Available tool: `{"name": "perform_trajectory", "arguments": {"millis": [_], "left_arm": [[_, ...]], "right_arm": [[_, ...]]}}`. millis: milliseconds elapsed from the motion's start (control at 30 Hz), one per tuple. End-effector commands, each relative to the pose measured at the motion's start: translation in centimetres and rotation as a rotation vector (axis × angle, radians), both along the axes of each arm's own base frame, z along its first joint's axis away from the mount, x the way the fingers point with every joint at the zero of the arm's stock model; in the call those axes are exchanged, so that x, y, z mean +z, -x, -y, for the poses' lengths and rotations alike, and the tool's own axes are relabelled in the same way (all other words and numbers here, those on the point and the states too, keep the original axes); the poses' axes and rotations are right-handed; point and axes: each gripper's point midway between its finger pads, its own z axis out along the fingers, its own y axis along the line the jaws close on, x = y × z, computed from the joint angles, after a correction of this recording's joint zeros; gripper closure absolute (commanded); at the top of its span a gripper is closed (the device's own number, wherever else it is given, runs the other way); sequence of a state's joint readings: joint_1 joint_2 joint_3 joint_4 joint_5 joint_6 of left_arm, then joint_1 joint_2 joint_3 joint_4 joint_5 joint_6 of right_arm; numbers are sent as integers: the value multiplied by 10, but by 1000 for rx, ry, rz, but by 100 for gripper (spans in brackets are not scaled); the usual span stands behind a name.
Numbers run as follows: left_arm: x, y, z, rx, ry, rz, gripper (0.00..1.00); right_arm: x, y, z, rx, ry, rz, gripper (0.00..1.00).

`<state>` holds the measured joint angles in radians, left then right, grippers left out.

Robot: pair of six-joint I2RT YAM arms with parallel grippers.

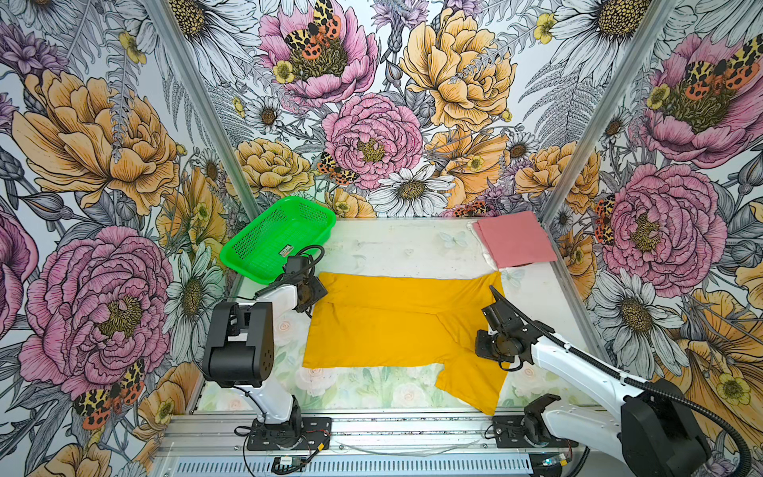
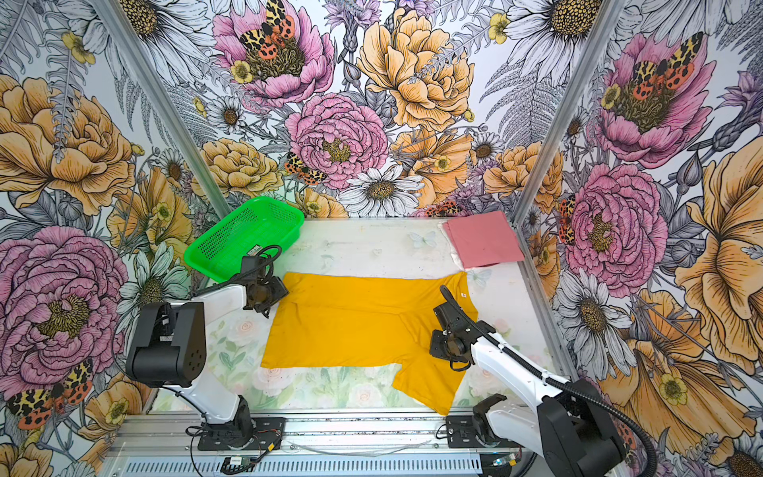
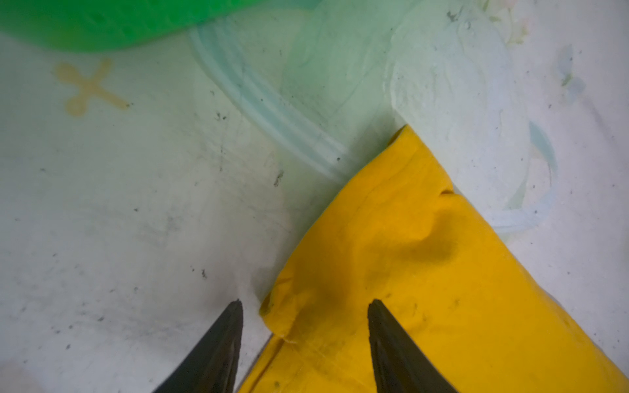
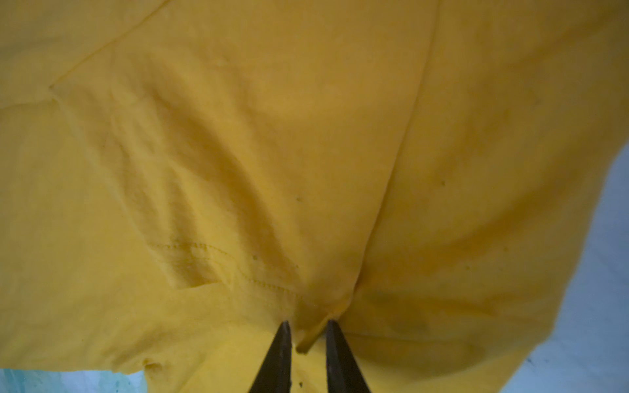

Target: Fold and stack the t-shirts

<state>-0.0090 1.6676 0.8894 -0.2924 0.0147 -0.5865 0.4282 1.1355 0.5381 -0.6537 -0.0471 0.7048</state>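
Pinched yellow t-shirt (image 1: 384, 326) fold with right gripper (image 4: 305, 323); had left gripper (image 3: 305, 303) spread astride shirt corner near left edge of tabletop (image 1: 404, 247). Needed left clamped before lifting evenly.

The pale, flower-printed surface (image 1: 413, 247) carries three things. A mustard-yellow t-shirt (image 1: 392, 326) lies spread flat across its middle, one sleeve trailing toward 5 o'clock. A folded dusty pink t-shirt (image 1: 516, 239) sits in the 2 o'clock corner, with something white (image 1: 481, 243) showing under its edge. A green mesh basket (image 1: 268, 239) sits at 10 o'clock.
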Motion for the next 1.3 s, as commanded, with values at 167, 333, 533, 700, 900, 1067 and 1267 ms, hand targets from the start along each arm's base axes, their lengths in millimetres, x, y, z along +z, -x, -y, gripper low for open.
{"name": "perform_trajectory", "arguments": {"millis": [167, 333, 533, 700, 900, 1067, 1267], "left_arm": [[5, 6, -9, 7, -35, 0, 45], [1, 6, -13, 17, -49, -22, 60], [-4, 5, -14, 22, -65, -39, 73], [-12, 8, -17, 28, -87, -67, 75], [-18, 0, -14, 12, -86, -91, 79], [-22, -2, -12, -3, -94, -118, 95], [-5, -6, -10, -13, -99, -74, 100]], "right_arm": [[40, -19, -6, -25, -46, 143, 100], [70, -28, -4, -32, -43, 207, 100], [95, -37, -2, -28, -35, 268, 100], [106, -42, -2, -23, -39, 296, 100], [124, -49, -1, -18, -46, 340, 100], [137, -53, 1, -21, -52, 375, 100], [148, -57, 10, -33, -50, 408, 100]]}}
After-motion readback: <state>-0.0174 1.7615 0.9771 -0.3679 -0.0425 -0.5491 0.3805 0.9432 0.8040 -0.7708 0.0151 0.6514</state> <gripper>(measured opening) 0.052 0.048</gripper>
